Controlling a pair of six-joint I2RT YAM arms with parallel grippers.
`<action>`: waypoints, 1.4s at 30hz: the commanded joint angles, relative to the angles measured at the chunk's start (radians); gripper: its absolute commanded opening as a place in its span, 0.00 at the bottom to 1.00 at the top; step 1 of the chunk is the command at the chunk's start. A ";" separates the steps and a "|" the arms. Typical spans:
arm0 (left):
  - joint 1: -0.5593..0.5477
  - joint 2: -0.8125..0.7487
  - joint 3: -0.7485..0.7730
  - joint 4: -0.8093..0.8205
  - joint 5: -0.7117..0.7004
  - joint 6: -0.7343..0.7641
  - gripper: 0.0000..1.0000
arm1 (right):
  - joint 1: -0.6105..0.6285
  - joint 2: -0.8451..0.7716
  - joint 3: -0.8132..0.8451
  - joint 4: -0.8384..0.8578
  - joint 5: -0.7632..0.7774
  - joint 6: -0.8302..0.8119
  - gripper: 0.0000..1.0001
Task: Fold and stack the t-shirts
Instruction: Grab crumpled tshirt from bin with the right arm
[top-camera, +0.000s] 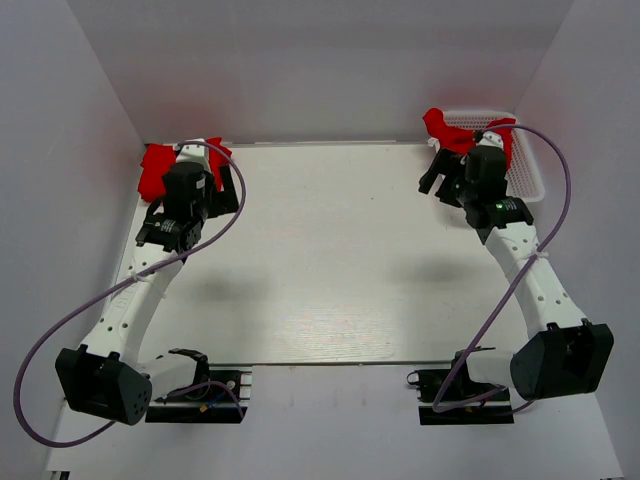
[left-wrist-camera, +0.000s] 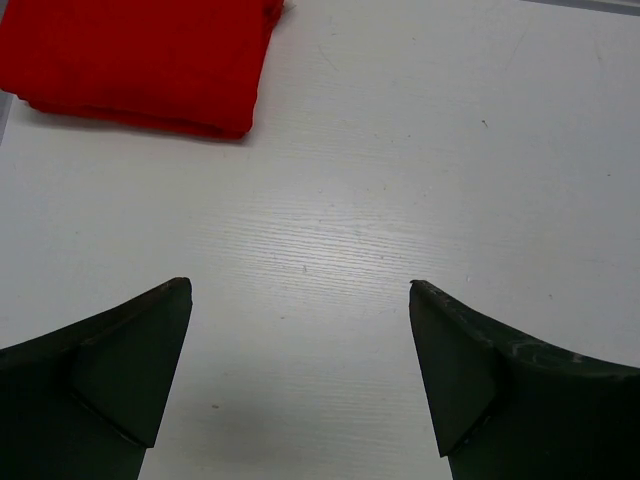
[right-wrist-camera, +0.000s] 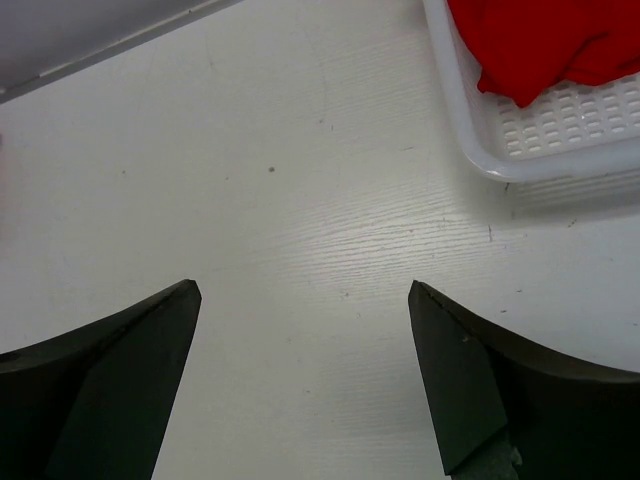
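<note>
White basket (right-wrist-camera: 570, 125) holds crumpled red t-shirt (right-wrist-camera: 540, 40); folded t-shirts (left-wrist-camera: 140, 60) lie outside.

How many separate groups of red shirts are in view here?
2: a folded stack at far left, and a crumpled heap in the white basket at far right. Shirts within each cannot be counted.

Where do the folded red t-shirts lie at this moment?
In the top view the folded t-shirts lie at the far left corner of the table. The left wrist view shows them ahead of the open left gripper, toward its left.
</note>
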 joint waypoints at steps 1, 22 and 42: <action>0.005 -0.024 0.037 -0.013 -0.021 -0.008 1.00 | 0.002 0.018 0.029 -0.021 -0.062 -0.027 0.90; 0.005 0.028 0.055 -0.024 -0.021 -0.017 1.00 | -0.037 0.445 0.523 -0.296 0.156 -0.118 0.90; 0.005 0.151 0.134 -0.045 -0.001 0.003 1.00 | -0.320 1.046 1.041 -0.064 0.069 -0.121 0.90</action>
